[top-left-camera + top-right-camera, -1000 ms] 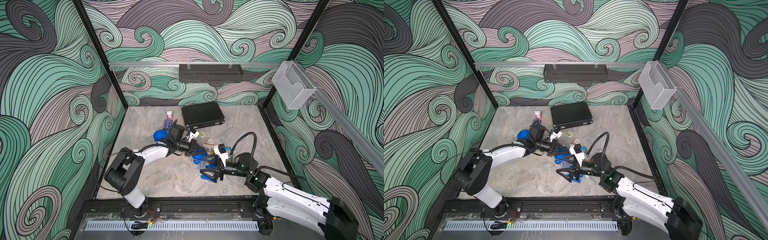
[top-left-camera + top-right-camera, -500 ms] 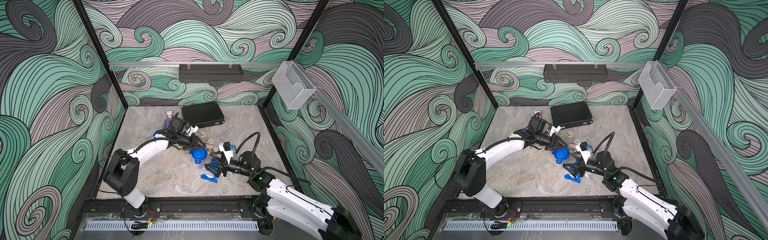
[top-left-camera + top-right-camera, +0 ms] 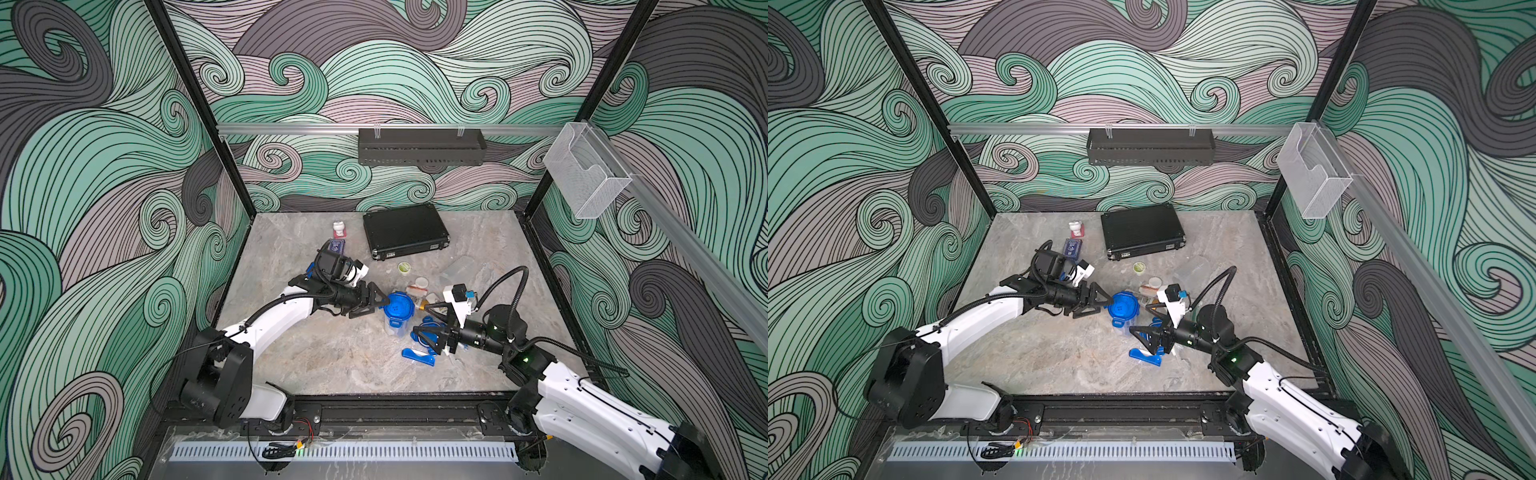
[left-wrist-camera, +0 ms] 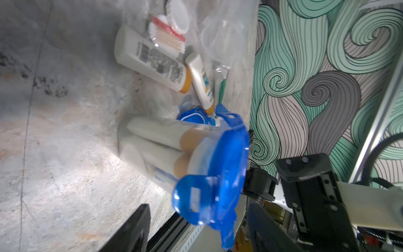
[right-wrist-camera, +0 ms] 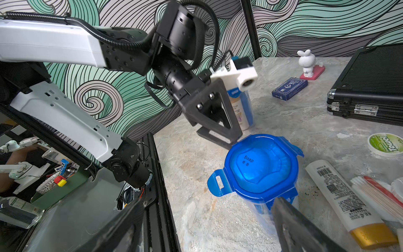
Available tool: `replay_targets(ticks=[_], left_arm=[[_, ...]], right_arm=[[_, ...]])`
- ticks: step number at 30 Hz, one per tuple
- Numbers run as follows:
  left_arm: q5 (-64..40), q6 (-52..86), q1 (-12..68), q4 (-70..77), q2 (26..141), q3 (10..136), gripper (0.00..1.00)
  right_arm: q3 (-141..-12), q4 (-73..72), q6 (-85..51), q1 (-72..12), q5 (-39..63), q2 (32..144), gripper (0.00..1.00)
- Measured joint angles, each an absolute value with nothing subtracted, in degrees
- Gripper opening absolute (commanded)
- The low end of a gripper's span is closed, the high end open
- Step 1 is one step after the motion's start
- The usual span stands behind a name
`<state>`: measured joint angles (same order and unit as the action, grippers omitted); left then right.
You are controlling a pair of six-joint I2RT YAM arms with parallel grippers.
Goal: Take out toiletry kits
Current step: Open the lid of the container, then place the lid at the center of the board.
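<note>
A clear tumbler with a blue clip-tab lid (image 3: 398,309) (image 3: 1123,307) stands upright mid-table, with gold-capped white bottles inside (image 4: 157,139). My left gripper (image 3: 379,305) (image 4: 196,235) is open right beside its lid (image 5: 259,165), holding nothing. Just right of the tumbler, my right gripper (image 3: 420,336) (image 5: 202,229) is open and empty, one finger (image 5: 294,224) near the tumbler's wall. A second tumbler (image 5: 242,107) stands behind the left wrist. A loose gold-capped bottle (image 5: 340,200) and a small tube (image 4: 201,83) lie beside the first.
The black ribbed briefcase (image 3: 405,230) lies shut at the back. A dark-blue card box (image 5: 290,88) and a white rabbit figure (image 5: 307,62) sit left of it. A towel disc (image 5: 386,144), cotton swabs (image 5: 375,196), a clear bag (image 3: 457,266) and a blue plastic piece (image 3: 417,356) litter the middle.
My left gripper was shut at the upright tumbler's lid and has now drawn back left and opened. The right gripper has shifted slightly back and stayed open.
</note>
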<state>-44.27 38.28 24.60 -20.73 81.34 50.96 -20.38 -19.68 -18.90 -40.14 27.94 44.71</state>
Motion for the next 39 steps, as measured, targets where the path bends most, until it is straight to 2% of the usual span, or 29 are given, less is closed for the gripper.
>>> replay_targets(ticks=[8,11,13,26,32,39], left_arm=[[-48.07,41.28,24.58,-13.65,84.9,50.11,0.65],[-48.9,41.87,24.58,-12.36,84.88,50.17,0.58],[-49.36,42.19,24.58,-12.29,84.84,50.46,0.53],[-49.52,41.12,24.58,-16.1,79.11,52.38,0.39],[-49.52,40.51,24.58,-17.19,78.91,52.73,0.19],[-49.6,40.38,24.58,-17.3,78.94,52.82,0.05]], right_arm=[[-19.88,-19.44,-19.07,-39.99,27.92,44.71,0.93],[-19.88,-19.46,-19.09,-39.94,27.94,44.88,0.93],[-19.88,-19.44,-19.11,-39.94,27.97,45.12,0.93],[-19.88,-19.49,-19.55,-39.94,28.38,45.78,0.93],[-19.86,-19.51,-19.75,-39.94,28.4,45.78,0.93],[-19.77,-19.46,-19.77,-39.94,28.38,45.78,0.93]])
